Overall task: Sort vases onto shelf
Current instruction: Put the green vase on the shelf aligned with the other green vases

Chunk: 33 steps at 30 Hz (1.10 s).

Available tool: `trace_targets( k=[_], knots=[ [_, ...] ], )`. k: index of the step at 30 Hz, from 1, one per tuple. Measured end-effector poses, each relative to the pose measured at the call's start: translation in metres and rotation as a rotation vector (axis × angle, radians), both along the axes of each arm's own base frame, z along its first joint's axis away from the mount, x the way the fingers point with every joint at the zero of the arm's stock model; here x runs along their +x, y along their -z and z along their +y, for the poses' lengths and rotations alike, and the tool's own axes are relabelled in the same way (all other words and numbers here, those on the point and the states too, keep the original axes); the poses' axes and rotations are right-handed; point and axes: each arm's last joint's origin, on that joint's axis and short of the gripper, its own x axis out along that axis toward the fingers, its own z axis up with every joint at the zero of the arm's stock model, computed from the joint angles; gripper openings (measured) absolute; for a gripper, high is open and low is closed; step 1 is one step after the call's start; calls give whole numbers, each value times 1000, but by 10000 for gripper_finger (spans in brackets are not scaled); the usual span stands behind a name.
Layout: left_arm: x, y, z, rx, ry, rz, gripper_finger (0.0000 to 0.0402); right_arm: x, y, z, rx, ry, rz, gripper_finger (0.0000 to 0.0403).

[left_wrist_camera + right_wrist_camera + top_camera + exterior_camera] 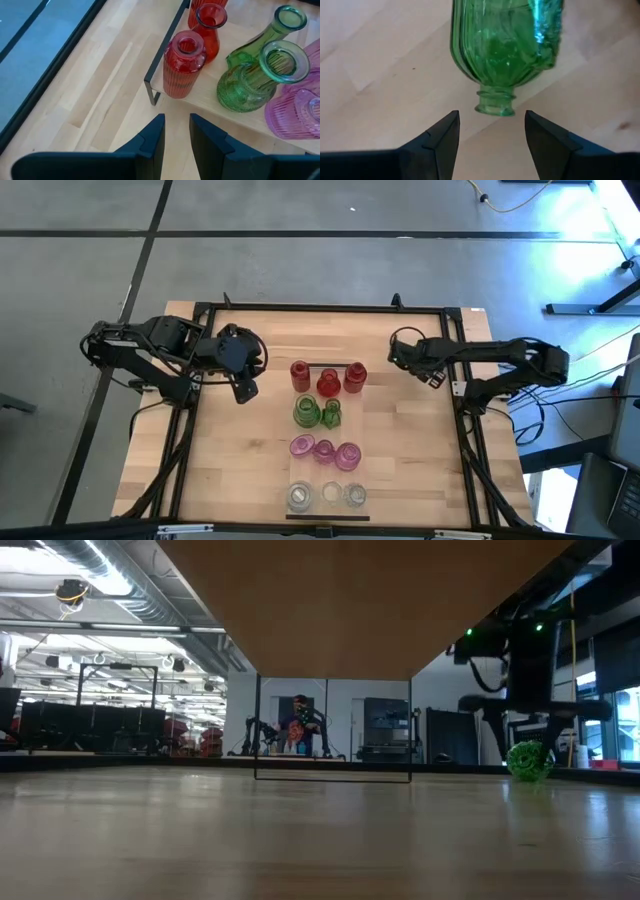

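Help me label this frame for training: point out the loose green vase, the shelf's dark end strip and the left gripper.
green vase [505, 45], right wrist view, on its ribbed belly.
shelf's dark end strip [164, 47], left wrist view, middle of the bar.
left gripper [176, 120], left wrist view, midway between its fingertips.

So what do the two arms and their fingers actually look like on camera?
Both arms are dark, near-black jointed links with black cables trailing off their bases. The left gripper has a bulky black wrist housing; its fingers are flat, dark blue-black slabs with angular stepped tips. The right gripper looks slimmer, with the same dark angular fingers. No markings are legible.
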Motion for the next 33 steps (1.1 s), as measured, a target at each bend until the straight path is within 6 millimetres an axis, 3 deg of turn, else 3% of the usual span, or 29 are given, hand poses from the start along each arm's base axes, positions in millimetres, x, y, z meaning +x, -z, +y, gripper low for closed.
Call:
trace_targets(
  k=[12, 23, 33],
  knots=[
    [0, 0, -4, -33, 32, 5, 82, 8, 18, -3, -3, 23, 65, 199],
    [0, 0, -5, -49, 17, -3, 82, 9, 18, -5, -39, -3, 68, 56],
    [0, 0, -5, -52, 13, -4, 82, 23, 7, 8, -2, -143, 45, 64]
  ],
)
